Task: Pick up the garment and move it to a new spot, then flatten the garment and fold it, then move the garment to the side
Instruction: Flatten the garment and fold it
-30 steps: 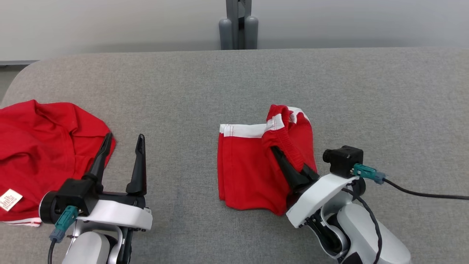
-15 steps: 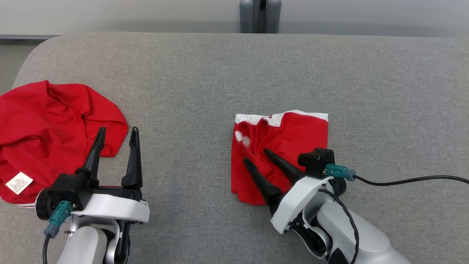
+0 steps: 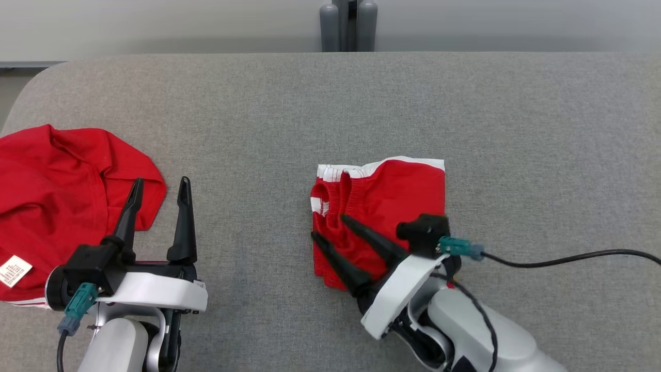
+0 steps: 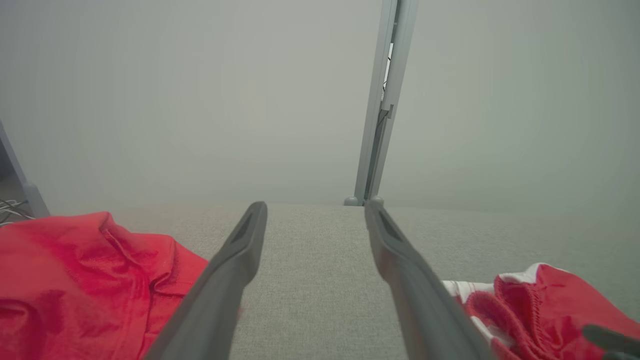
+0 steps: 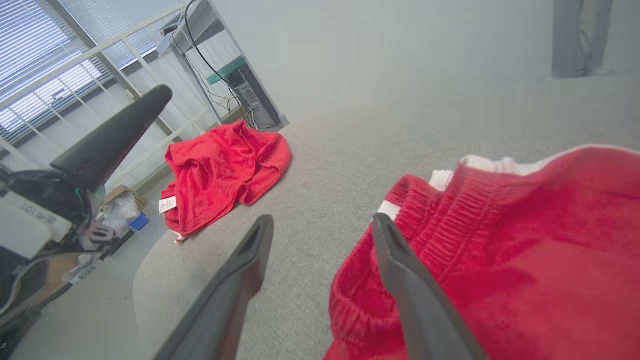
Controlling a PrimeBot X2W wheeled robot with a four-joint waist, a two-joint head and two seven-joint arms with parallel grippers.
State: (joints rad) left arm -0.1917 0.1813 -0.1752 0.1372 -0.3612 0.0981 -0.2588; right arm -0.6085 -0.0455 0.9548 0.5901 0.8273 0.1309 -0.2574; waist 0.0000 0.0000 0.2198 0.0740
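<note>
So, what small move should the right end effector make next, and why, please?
Probably move clear of the left edge of the folded red shorts with white trim: the right end effector stands open astride that edge, and the fold looks finished.

Matt red cloth garment (image 3: pixel 397 191) on rough grey fabric table (image 3: pixel 258 103)

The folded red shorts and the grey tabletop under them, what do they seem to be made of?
The folded red shorts: likely a soft matte knit, judging by the ribbed gathered waistband and limp creases. The grey tabletop: seems covered in coarse matte woven fabric with a heathered weave; what lies beneath is hidden.
</note>
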